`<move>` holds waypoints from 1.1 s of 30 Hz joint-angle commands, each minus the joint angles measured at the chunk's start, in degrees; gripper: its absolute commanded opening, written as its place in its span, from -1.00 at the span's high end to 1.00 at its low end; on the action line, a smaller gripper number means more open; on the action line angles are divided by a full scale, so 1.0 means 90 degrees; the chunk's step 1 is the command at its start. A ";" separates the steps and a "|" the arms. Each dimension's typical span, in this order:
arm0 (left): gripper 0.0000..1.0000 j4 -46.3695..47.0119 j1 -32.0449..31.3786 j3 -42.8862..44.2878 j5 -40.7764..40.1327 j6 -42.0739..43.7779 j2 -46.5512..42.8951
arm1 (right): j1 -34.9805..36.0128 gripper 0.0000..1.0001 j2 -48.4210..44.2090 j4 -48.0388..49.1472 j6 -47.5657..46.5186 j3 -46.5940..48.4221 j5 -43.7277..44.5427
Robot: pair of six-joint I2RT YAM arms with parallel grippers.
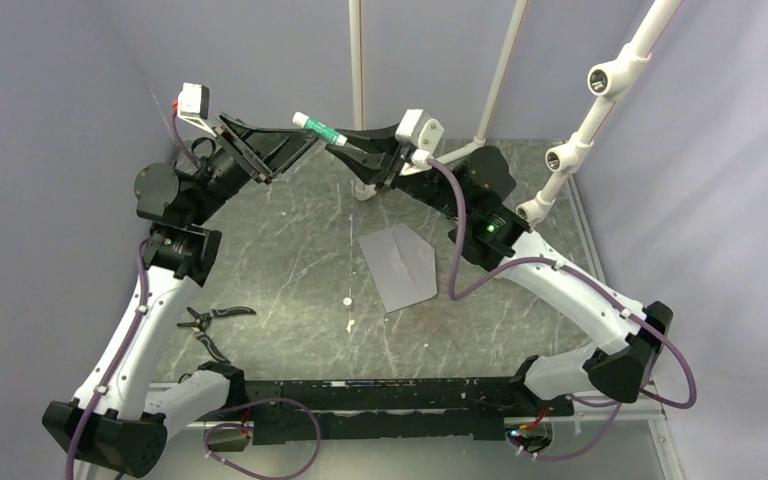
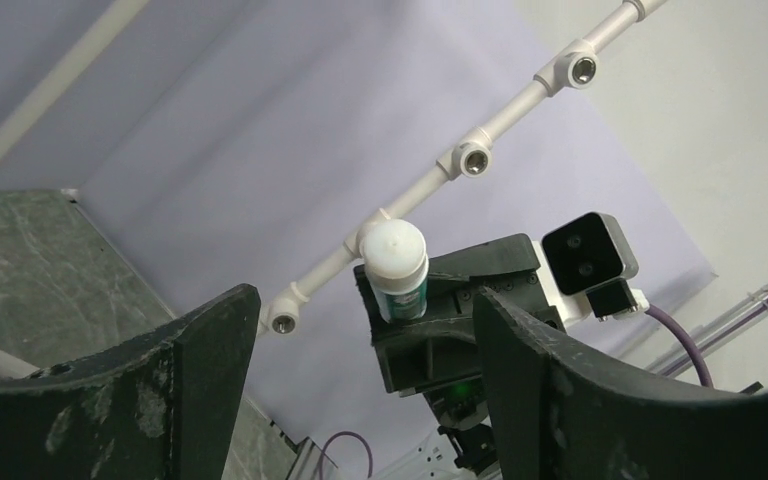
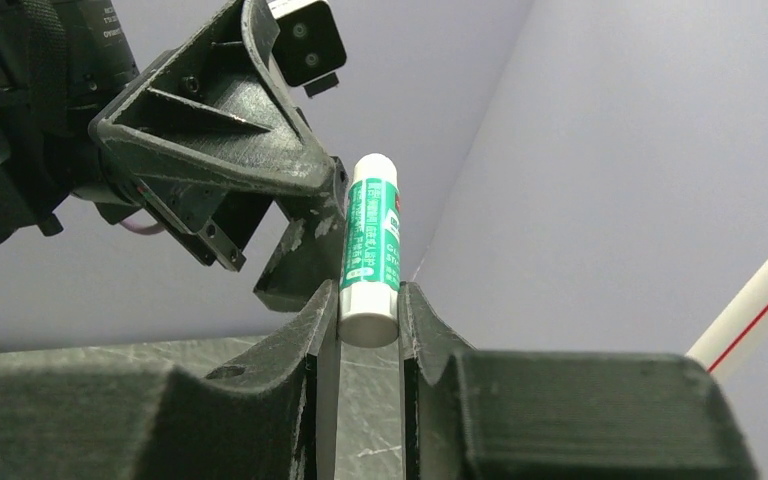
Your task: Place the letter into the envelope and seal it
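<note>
The grey envelope (image 1: 397,264) lies flat on the table, its pointed flap toward the right. No tan letter shows in any view. My right gripper (image 1: 343,146) is raised above the table's far side and shut on a green-and-white glue stick (image 1: 318,127); the right wrist view shows the stick (image 3: 372,240) clamped at its base between the fingers (image 3: 312,322). My left gripper (image 1: 295,148) is open and empty, facing the stick's free end. In the left wrist view the white cap (image 2: 394,252) sits ahead of the spread fingers (image 2: 205,375).
A black pliers-like tool (image 1: 210,320) lies on the table near the left arm. Two small white bits (image 1: 346,300) lie left of the envelope. White pipe posts (image 1: 357,60) stand at the back, and a pipe frame (image 1: 600,100) at the right. Purple walls enclose the table.
</note>
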 commanded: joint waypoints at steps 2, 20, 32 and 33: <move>-0.64 -0.0558 0.0009 0.0323 -0.0227 0.0646 -0.0312 | -0.0033 1.00 -0.0451 -0.0242 -0.0084 -0.0048 -0.0051; 0.07 -0.0489 0.0019 0.0237 -0.0062 0.0123 -0.0049 | -0.0060 1.00 -0.0496 -0.1081 -0.0567 0.0043 -0.0248; 0.95 -0.0233 0.0031 0.0049 -0.0045 -0.0518 0.0058 | -0.0102 -0.30 -0.0526 0.0260 -0.0442 -0.0565 -0.0030; 0.95 -0.0087 0.0029 0.0035 -0.0013 -0.0716 0.0117 | -0.0102 -0.38 -0.0466 0.0513 -0.0399 -0.0601 -0.0088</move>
